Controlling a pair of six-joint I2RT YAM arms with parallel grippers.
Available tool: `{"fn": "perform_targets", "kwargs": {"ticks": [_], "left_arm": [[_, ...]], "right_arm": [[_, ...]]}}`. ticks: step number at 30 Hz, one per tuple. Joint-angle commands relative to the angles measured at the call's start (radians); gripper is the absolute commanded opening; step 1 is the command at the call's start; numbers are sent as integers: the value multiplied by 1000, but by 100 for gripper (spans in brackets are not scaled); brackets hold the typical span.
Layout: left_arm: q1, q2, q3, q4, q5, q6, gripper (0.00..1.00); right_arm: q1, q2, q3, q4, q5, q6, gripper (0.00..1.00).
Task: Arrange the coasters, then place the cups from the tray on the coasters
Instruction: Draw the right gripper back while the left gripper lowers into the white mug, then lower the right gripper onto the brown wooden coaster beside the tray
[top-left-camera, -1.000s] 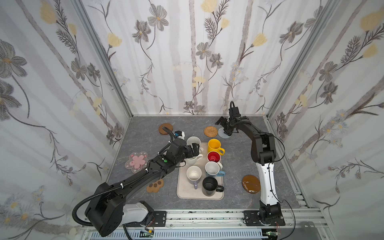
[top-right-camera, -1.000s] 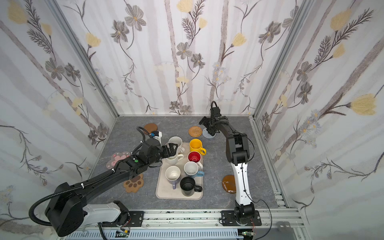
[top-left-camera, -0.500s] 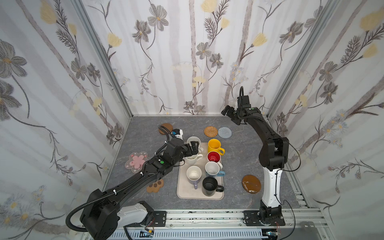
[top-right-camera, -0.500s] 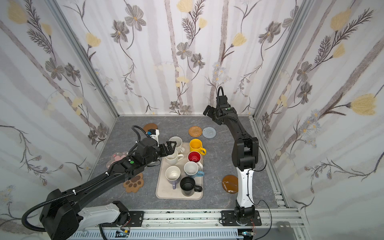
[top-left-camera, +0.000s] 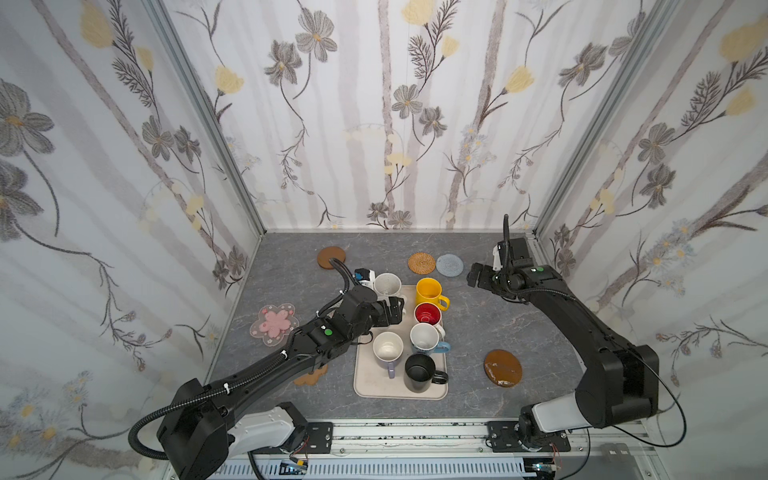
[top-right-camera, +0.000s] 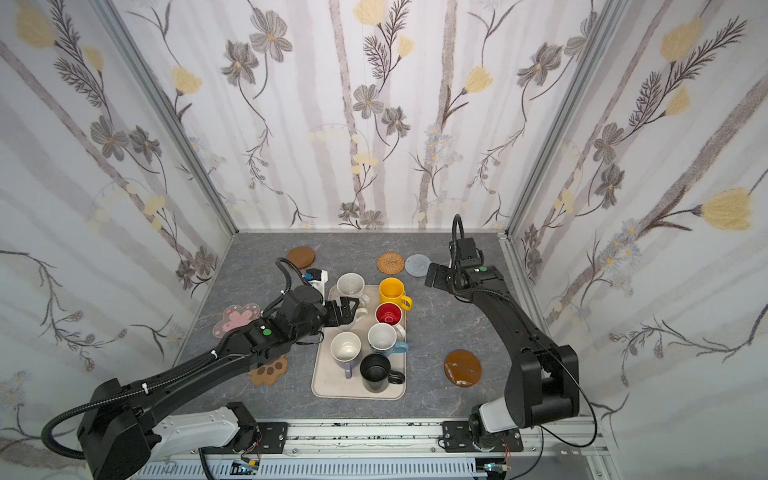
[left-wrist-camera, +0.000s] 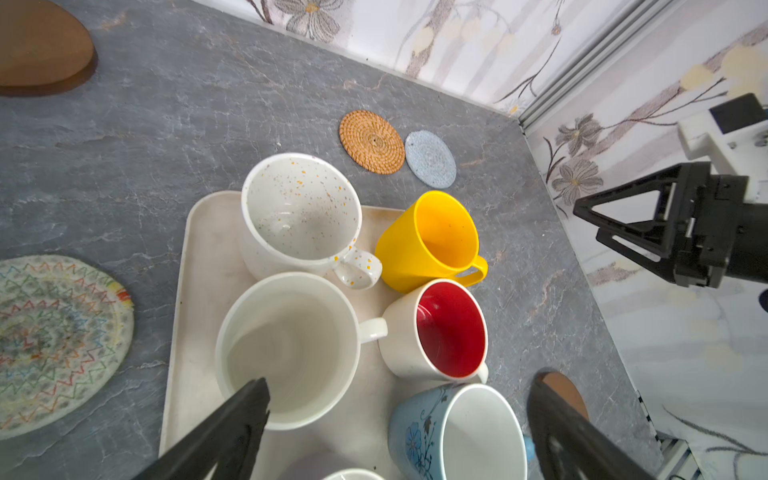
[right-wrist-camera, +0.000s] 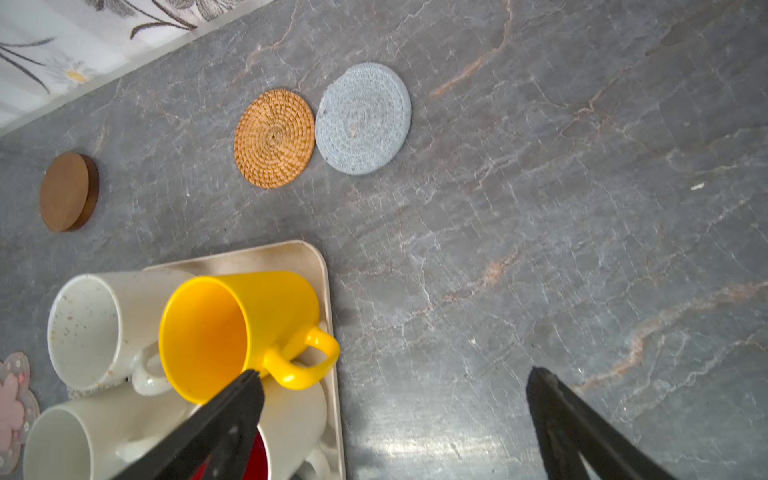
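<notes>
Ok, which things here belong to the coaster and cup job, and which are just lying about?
Job: tray; yellow mug; red-inside mug; blue mug; lavender mug; black mug; speckled mug; cream mug; wooden coaster; rattan coaster; grey-blue coaster; pink flower coaster; paw coaster; amber coaster; crocheted coaster.
Not part of it: flowered walls; metal rail.

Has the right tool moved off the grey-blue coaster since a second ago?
Yes. The right tool, open, has left the grey-blue coaster it covered and now hangs just right of it in both top views.

Lab robot cell: floral-panelled walls (top-left-camera: 386, 124), aluminium frame (top-left-camera: 203, 109).
</notes>
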Motion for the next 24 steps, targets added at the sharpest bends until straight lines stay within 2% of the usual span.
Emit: {"fn": "perform_targets", "kwargs": {"ticks": [1, 5, 10, 13, 19, 22, 24], "left_arm": [[-36, -30, -39, -27, -33, -18, 100], [-71, -60, -84, -34, -57, -18, 100], [-75, -97, -133, -34, -51, -33, 100], [-84, -126, -161, -32, -62, -40, 100], [-135, -171, -212, -29, -125, -51, 100], [-136, -179, -236, -28, -131, -53, 100], [-136, -188, -249, -25, -131, -58, 100]], "right_arm": [[25, -120, -107, 43, 31, -25, 100], [61, -257, -226, -5, 56, 12, 100], [105, -414, -352, -73, 118, 142, 100], [116, -483, -436, -103, 110, 210, 99], [145, -566, -528, -194, 99, 314, 99], [152, -596, -556, -221, 88, 350, 92], [154, -594, -588, -226, 56, 360, 91]]}}
